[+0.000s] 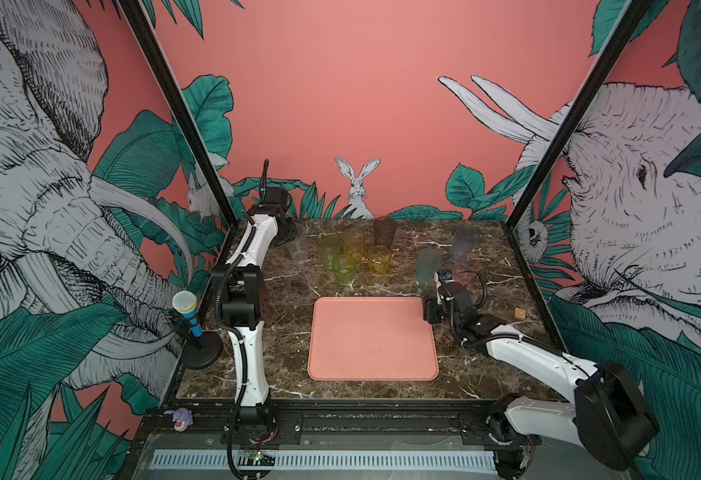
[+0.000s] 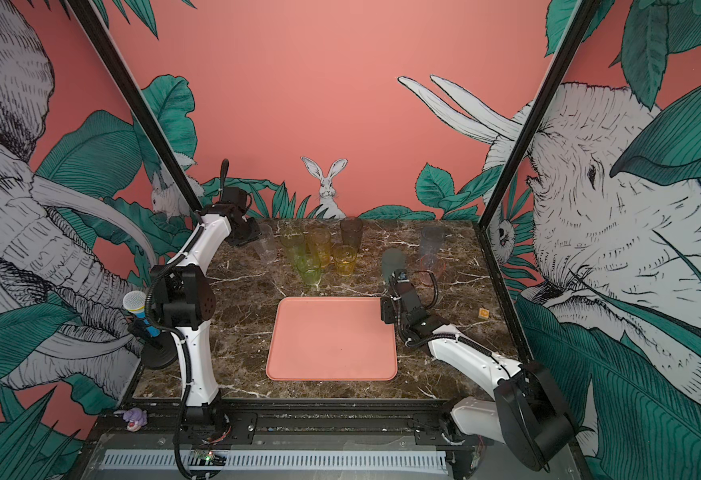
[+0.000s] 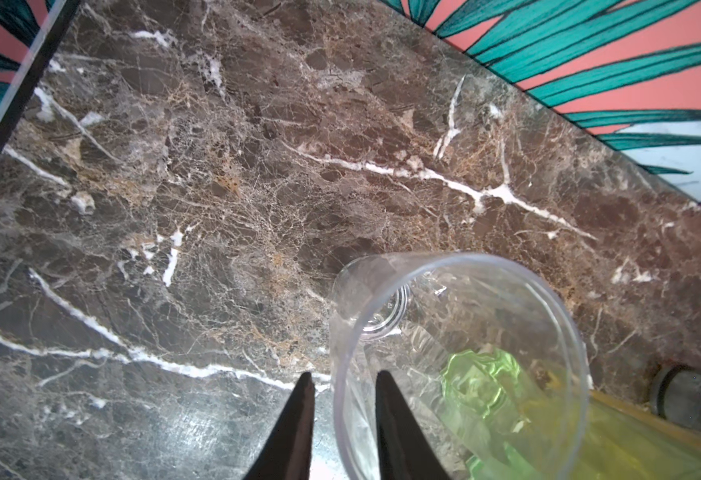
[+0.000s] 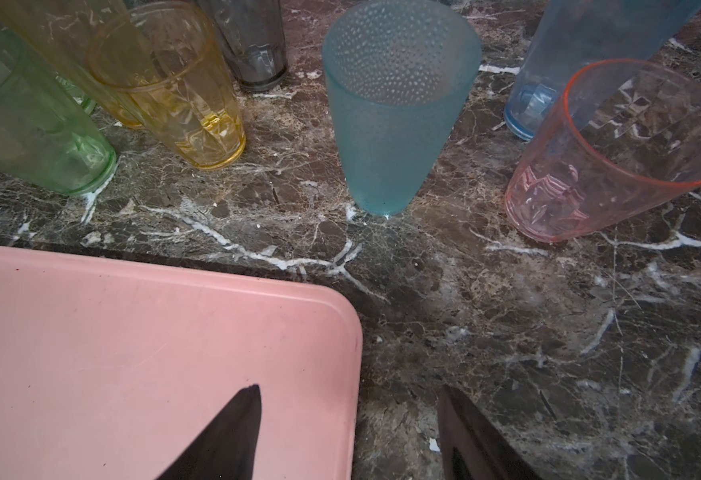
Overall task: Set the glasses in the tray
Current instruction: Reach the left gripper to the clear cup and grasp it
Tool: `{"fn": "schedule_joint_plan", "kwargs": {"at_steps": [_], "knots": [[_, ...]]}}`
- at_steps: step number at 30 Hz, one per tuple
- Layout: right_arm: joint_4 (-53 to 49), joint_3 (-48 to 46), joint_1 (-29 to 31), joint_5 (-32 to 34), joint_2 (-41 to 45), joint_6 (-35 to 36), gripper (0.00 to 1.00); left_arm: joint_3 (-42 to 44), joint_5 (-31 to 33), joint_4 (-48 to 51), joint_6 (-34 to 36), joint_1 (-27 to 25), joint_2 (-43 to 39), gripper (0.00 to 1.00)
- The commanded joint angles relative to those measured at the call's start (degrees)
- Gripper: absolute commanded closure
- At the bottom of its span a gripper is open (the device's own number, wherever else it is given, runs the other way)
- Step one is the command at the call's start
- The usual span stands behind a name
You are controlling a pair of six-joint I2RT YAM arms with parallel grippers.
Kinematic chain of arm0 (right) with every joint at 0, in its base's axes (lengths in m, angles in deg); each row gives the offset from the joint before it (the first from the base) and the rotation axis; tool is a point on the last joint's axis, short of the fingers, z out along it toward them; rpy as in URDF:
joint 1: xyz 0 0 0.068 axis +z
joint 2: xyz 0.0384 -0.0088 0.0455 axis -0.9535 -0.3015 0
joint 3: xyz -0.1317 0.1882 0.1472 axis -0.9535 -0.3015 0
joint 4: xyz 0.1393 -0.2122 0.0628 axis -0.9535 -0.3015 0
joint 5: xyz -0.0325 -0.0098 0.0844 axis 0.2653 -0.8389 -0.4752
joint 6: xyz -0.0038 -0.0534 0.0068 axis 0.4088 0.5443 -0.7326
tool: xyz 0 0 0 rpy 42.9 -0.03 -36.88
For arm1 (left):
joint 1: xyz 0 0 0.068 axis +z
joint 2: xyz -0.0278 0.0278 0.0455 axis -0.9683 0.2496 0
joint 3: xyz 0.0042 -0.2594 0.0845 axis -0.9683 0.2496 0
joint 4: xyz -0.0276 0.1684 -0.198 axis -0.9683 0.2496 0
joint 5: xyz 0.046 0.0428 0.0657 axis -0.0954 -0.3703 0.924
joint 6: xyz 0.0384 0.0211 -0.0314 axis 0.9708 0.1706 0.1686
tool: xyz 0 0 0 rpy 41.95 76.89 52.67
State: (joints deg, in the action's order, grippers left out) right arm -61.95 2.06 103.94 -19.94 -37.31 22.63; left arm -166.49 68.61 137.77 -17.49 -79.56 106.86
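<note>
**One in, one out at far left**

The left gripper [image 3: 344, 374] straddled the wall of the clear glass [image 3: 506, 291], one finger inside, one outside; clamped or not, I couldn't tell. The right gripper [image 4: 348, 390] hung wide open, holding nothing, over the far right corner of the tray [image 4: 132, 332], which lay near-centre on the marble table [image 3: 215, 208]. Beyond its far edge stood the teal glass [image 4: 386, 137] and pink glass [image 4: 610, 166] to the right, with the green glasses [image 1: 343, 268], amber glasses [image 1: 379, 259] and smoky glass [image 1: 384, 230] at far centre.

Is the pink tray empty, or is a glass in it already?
Empty. In both top views the tray shows only bare pink surface; the glasses are grouped beyond its far edge.
</note>
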Motion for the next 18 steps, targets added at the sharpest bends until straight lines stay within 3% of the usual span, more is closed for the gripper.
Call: {"fn": "schedule_joint_plan", "kwargs": {"at_steps": [1, 13, 18], "knots": [[0.5, 1.93, -0.2, 0.25, -0.6, -0.73, 0.3, -1.53, -1.04, 0.74, -0.09, 0.59, 0.41, 0.78], [-0.52, 2.6, -0.19, 0.12, -0.87, -0.99, 0.3, 1.5, -2.2, 0.22, 1.22, 0.78, -1.14, 0.99], [-0.92, 2.95, -0.2, 0.19, -1.44, -1.01, 0.3, 3.53, -4.13, 0.43, 1.67, 0.76, -4.06, 1.0]]}}
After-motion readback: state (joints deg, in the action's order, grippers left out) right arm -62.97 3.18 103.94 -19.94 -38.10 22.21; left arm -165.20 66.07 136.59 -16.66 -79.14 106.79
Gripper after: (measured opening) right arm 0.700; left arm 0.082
